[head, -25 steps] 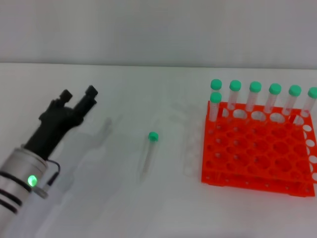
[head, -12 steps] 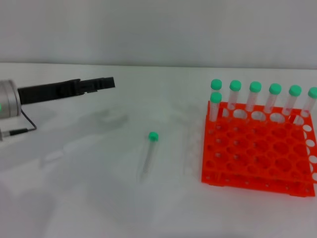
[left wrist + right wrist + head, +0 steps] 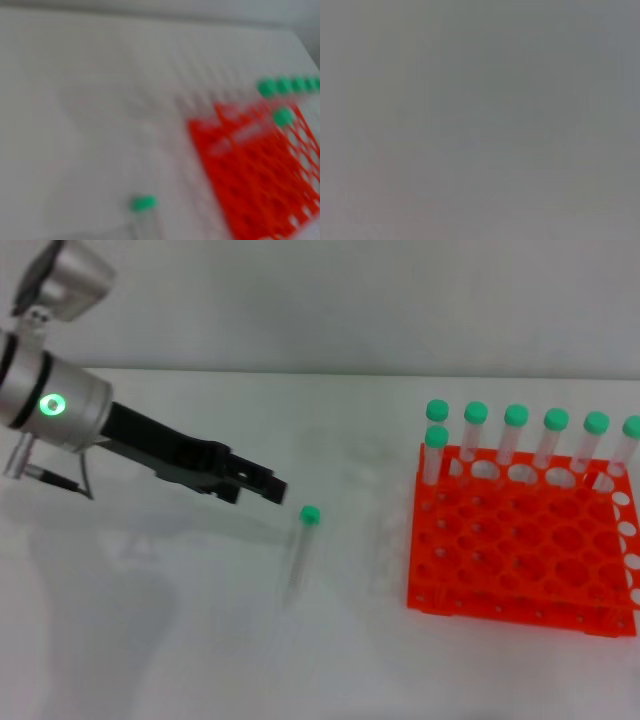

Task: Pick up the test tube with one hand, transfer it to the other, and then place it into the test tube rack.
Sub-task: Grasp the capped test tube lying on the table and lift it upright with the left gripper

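Note:
A clear test tube [image 3: 298, 555] with a green cap [image 3: 310, 513] lies on the white table, cap pointing away from me. It also shows in the left wrist view [image 3: 143, 204]. My left gripper [image 3: 268, 486], black on a silver wrist with a green light, reaches in from the left, side-on. Its tips are just left of the cap and slightly above it, apart from it. The orange test tube rack [image 3: 510, 550] stands at the right and also shows in the left wrist view [image 3: 250, 165]. My right gripper is out of view.
Several green-capped tubes [image 3: 515, 435] stand along the rack's back row, one more [image 3: 435, 452] at its back left corner. A grey wall runs behind the table. The right wrist view shows only plain grey.
My left arm has swung from the lower left up and across. The gripper now points right and down, close to the lying tube's cap. The tube and rack have not moved.

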Tool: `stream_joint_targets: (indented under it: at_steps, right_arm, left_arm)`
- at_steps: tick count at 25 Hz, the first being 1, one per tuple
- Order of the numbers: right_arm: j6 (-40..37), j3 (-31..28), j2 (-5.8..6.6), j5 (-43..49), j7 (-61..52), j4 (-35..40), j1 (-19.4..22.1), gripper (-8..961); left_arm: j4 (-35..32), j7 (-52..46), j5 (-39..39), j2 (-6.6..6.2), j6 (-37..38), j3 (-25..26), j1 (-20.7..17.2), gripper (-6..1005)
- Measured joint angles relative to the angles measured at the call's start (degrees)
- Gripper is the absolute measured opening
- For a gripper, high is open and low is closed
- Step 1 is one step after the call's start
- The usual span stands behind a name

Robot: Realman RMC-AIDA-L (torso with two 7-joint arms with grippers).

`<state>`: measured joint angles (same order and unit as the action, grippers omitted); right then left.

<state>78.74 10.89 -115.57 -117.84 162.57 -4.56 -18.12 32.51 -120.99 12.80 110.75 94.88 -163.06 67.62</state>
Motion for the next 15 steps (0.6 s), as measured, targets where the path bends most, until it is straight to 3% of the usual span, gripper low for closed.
stream_joint_targets:
  at_steps: [8,15]
  right_arm:
    - [-0.27,-0.1,0.08,-0.01,0.26,0.05,0.17,856]
    - [-0.37,-0.02,0.09,-0.02,0.39,0.15,0.06,856]
  left_arm:
    - [-4.48,-13.02,7.4,0.55,-1.99,-0.05,4.8,891]
    - [-5.9,-23.98,21.99,3.37,-9.09,-0.07,10.68,890]
